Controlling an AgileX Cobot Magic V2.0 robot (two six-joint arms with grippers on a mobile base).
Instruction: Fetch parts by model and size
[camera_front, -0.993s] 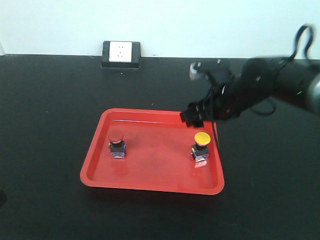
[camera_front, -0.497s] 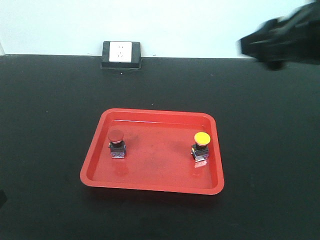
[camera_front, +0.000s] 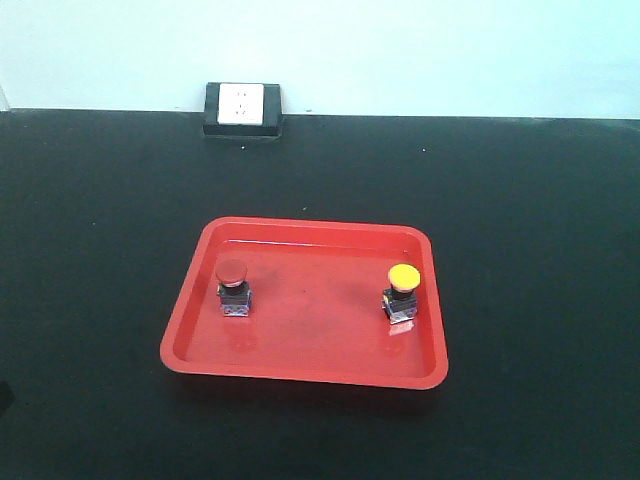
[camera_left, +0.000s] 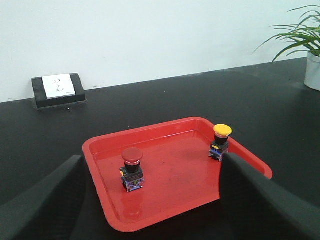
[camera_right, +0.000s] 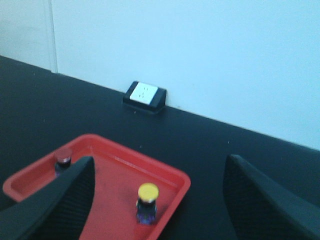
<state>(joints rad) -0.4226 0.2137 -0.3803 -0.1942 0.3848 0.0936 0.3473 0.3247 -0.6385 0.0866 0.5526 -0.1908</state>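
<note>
We are looking at a red tray (camera_front: 305, 370) on the black table (camera_front: 100, 250), and it is holding both parts. The red button (camera_front: 232, 285) is sitting upright in the tray's left half, and the yellow button (camera_front: 402, 291) is sitting upright near the tray's right wall, well apart from the red one.

What is different is our right arm: a second ago it was hanging over the tray's far right corner, just behind the yellow button, and now it is gone from the front view altogether. The yellow button is staying exactly where it was, so we are judging that the arm let it go there and is pulling clear.

From the wrists, the right claw (camera_right: 157, 200) is spread wide and empty, looking almost level across the tray from in front of its right side. The left claw (camera_left: 150, 200) is also wide and empty, hovering in front of the tray. The right wrist picture is somewhat blurred, so its height above the tray is hard to judge.

With two parts delivered and no others in view, we are probably finishing the fetch. The wall socket (camera_front: 242, 108) behind the tray is playing no part.
</note>
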